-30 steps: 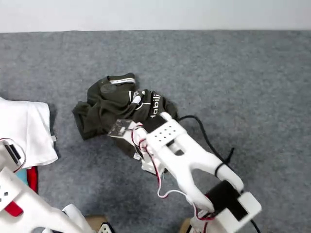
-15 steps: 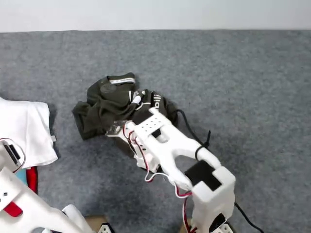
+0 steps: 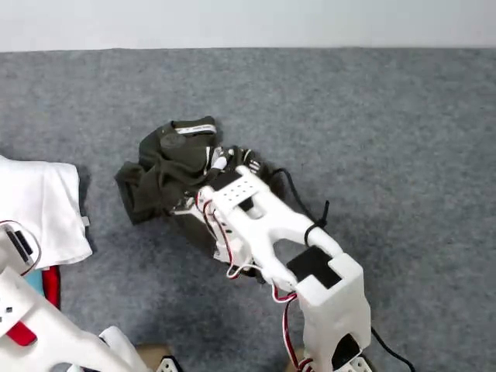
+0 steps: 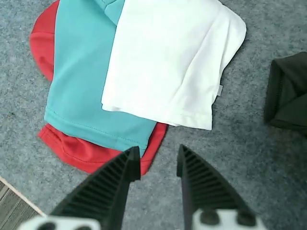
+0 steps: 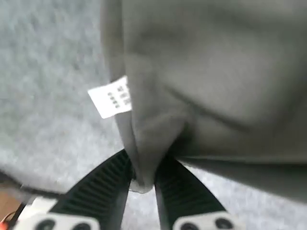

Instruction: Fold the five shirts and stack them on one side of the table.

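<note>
A crumpled dark green shirt (image 3: pixel 167 174) lies in the middle of the table. My right gripper (image 5: pixel 144 175) is shut on a fold of its cloth beside a small white tag (image 5: pixel 111 98). In the high view the right arm (image 3: pixel 256 225) lies over the shirt's near side. At the table's left edge is a pile with a white shirt (image 4: pixel 175 67) on top, a teal shirt (image 4: pixel 81 81) under it and a red shirt (image 4: pixel 84 151) at the bottom. My left gripper (image 4: pixel 158 160) hangs open above the carpet just beside that pile, holding nothing.
Grey carpet (image 3: pixel 387 139) covers the table, bare to the right and at the back. The left arm (image 3: pixel 35 325) takes up the near left corner. A black cable (image 3: pixel 298 198) trails from the right arm across the carpet.
The right arm swung left and farther over the dark shirt, covering its printed part. The shirt's near edge bunched up slightly. The left arm and the pile stayed put.
</note>
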